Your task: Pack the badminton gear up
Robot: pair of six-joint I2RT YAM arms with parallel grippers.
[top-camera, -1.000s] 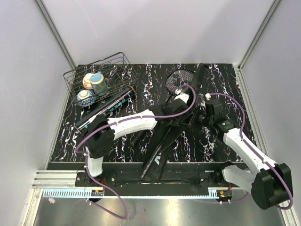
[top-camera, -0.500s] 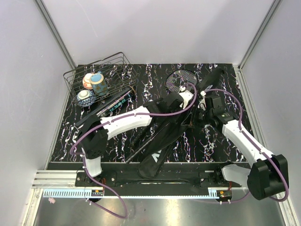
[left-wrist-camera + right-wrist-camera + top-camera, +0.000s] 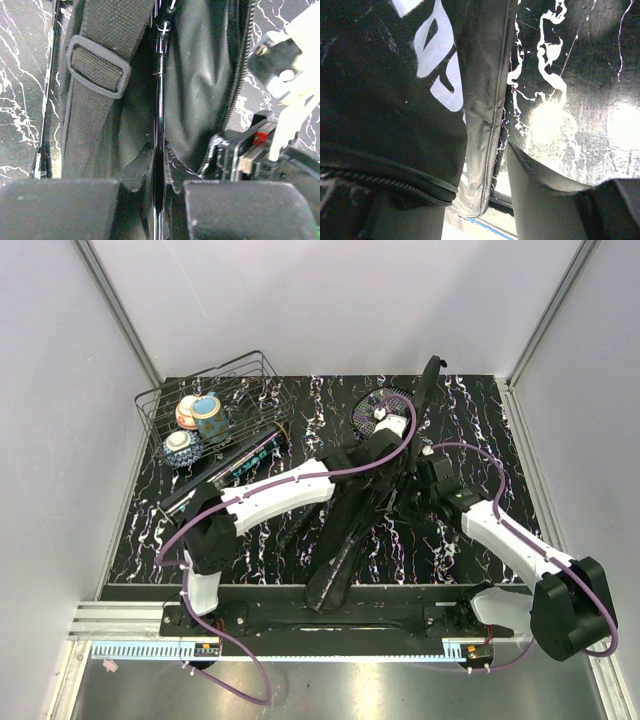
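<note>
My left tool (image 3: pixel 158 170) is clamped on the thin shaft of a racket (image 3: pixel 159 100), which runs straight ahead of the wrist along the open mouth of the bag (image 3: pixel 340 555). The bag lies slantwise across the middle of the counter (image 3: pixel 320 410), between the two arms. My right tool (image 3: pixel 475 210) has its jaws apart, with the bag's zipper edge hanging loose in the gap and nothing pinched. A strung head (image 3: pixel 385 405) shows at the bag's far end; I judge it belongs to the other racket, lying on the counter, though I cannot be sure. A second shaft (image 3: pixel 46 100) lies on the counter just beside the bag's strap (image 3: pixel 97 70). The tube (image 3: pixel 235 462) rests well apart at the left, against the wire basket (image 3: pixel 150 405), and I cannot make out any shuttlecocks. The racket should be light and stiff, but that glossy shaft is narrow and likely to twist or slip in a pinch. I would rather hold it near the throat or the thicker handle and keep off the strings, which look easy to snag on the zipper. The bag is soft cloth and will probably sag shut on its own. I think it wants a grip on the stiffer zipper rim, lifted to keep the mouth wide while the head slides in.
</note>
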